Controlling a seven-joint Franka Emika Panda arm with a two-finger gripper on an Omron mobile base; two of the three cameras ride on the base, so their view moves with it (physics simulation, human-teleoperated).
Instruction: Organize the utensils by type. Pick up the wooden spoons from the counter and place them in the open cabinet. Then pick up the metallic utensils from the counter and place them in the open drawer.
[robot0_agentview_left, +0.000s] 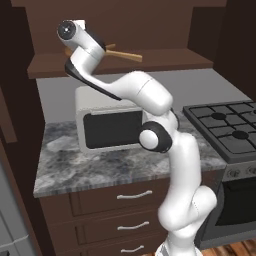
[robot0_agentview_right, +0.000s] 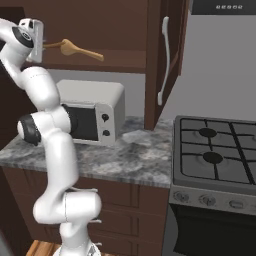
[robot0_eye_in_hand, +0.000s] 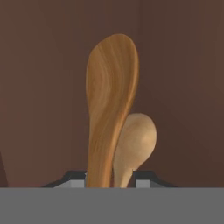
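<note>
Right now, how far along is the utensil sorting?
Partly done, it seems. The gripper is up in the open cabinet with the large wooden spoon between its open fingers, so that spoon is not gripped. The smaller wooden spoon lies just beyond it; whether it rests on the shelf I cannot tell. Left: back the gripper away, then move the metallic utensils to the drawer.

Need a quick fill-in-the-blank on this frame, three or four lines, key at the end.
1. The gripper is raised to the open ____ above the microwave.
2. The spoons in front of the hand camera, the large wooden spoon and the smaller wooden spoon, are made of ____.
3. The microwave stands on the marbled ____.
4. To the right of the counter sits a black gas ____.

Missing words: cabinet; wood; counter; stovetop
</note>
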